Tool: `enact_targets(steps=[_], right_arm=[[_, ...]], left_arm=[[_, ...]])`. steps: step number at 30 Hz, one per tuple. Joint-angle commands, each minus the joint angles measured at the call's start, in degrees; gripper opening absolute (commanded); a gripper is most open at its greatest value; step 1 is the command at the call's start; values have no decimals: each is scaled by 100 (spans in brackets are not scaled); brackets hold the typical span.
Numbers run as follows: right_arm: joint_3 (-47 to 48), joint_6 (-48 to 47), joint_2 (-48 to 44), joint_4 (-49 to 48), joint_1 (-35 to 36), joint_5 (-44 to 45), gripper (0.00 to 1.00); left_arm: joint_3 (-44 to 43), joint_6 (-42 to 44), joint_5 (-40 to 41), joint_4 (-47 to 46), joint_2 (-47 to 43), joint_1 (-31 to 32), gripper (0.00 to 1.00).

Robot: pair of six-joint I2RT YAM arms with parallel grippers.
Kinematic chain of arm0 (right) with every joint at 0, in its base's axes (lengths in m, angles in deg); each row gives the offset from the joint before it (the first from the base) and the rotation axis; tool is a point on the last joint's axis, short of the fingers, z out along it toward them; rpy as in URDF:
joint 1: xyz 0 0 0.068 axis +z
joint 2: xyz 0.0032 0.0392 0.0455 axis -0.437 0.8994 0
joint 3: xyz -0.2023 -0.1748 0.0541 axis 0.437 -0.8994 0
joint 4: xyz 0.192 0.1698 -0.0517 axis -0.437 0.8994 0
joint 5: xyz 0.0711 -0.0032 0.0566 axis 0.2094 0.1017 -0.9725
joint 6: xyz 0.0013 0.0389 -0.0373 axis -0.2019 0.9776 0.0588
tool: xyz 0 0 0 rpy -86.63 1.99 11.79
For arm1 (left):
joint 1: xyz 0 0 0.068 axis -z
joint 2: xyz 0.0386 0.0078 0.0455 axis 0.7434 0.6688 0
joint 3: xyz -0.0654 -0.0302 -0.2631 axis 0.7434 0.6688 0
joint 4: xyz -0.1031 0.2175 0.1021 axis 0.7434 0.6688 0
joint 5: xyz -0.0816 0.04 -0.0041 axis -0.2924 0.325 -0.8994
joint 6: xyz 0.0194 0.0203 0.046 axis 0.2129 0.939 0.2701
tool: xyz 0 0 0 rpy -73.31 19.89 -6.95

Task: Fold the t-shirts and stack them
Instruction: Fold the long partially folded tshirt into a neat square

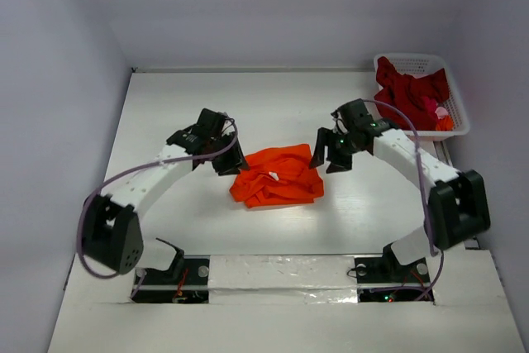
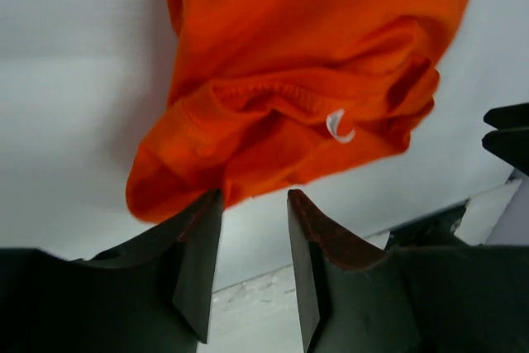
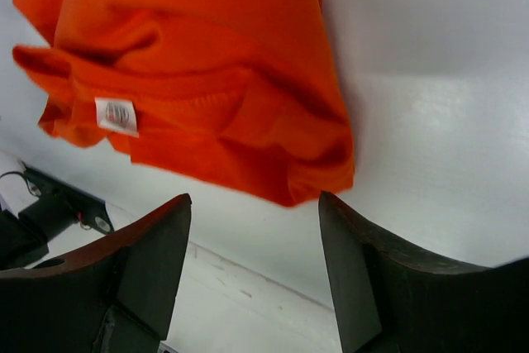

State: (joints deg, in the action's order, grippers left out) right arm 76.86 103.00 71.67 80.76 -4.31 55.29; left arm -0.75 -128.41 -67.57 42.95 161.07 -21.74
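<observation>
The bright orange t-shirt [image 1: 277,175] lies crumpled and partly folded in the middle of the table, its white neck label up. My left gripper [image 1: 230,159] hovers at its left edge and my right gripper [image 1: 329,155] at its right edge. In the left wrist view the orange t-shirt [image 2: 306,80] lies just beyond my left gripper [image 2: 254,196], whose jaws stand a little apart with nothing between them. In the right wrist view the same shirt [image 3: 190,64] lies past my right gripper [image 3: 254,198], which is wide open and empty. Dark red t-shirts [image 1: 409,93] and a pink one [image 1: 440,112] sit in the basket.
A white lattice basket [image 1: 417,61] stands at the back right corner of the white table [image 1: 182,105]. Grey walls close the table on the left, back and right. The arm bases and a taped strip [image 1: 281,274] line the near edge.
</observation>
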Motion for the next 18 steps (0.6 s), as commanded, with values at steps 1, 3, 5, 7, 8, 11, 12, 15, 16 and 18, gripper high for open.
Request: enact_targets(steps=[1, 3, 5, 7, 8, 11, 12, 15, 16, 18], right_arm=[[640, -43, 569, -497, 81, -225, 68], [903, -139, 929, -498, 133, -207, 67], [1018, -193, 1097, -480, 133, -137, 67], [1036, -210, 1238, -524, 133, -102, 66], [1019, -193, 1247, -550, 133, -93, 66], [957, -167, 1300, -673, 133, 21, 65], [957, -158, 1335, -682, 133, 47, 65], [949, -166, 1502, -700, 133, 179, 61], [949, -166, 1572, -708, 186, 214, 60], [975, -175, 1634, -691, 186, 223, 59]], left_arm=[[-86, -4, 105, -689, 541, 8, 34], [-130, 101, 131, -839, 884, 8, 36], [-157, 163, 263, -857, 1060, 8, 36], [-70, 207, 429, -883, 1035, 8, 36], [-34, 207, 474, -892, 973, -44, 36], [124, 242, 535, -901, 912, -106, 37], [150, 251, 570, -910, 894, -158, 37], [142, 268, 614, -901, 911, -159, 37], [116, 268, 623, -910, 920, -159, 37], [89, 277, 658, -927, 973, -159, 37]])
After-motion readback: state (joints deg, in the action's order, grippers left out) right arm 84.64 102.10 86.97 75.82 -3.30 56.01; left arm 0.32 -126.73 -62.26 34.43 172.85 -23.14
